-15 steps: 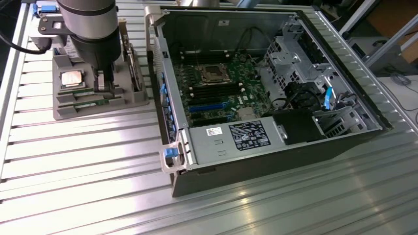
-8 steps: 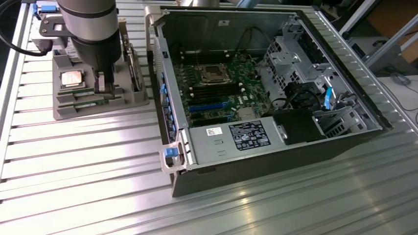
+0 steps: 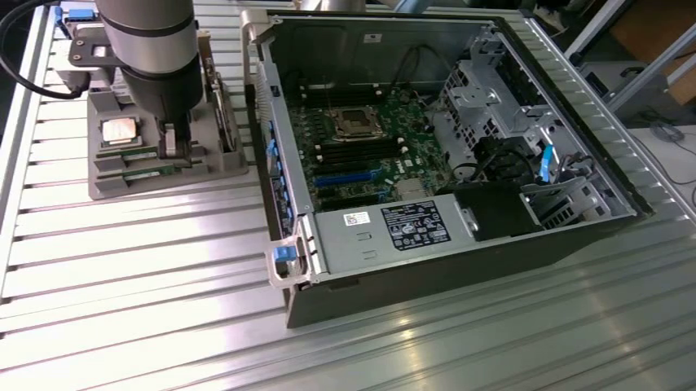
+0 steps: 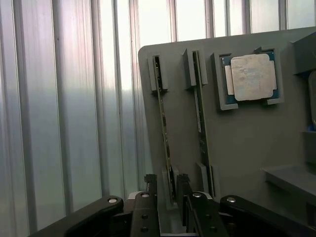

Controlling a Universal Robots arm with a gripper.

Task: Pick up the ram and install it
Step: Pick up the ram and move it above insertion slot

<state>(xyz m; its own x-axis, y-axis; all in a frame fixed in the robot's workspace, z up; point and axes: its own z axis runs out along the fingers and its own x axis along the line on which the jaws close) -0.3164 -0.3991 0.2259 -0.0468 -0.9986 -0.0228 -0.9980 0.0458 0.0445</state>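
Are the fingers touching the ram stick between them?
Apart. The wrist view shows the open fingers on both sides of the ram stick, with a gap at each side.

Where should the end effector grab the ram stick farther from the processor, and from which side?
Likely pinch the ram across its flat faces at the free long edge, coming straight down from above: it stands on edge in the gray holder, that edge uppermost.
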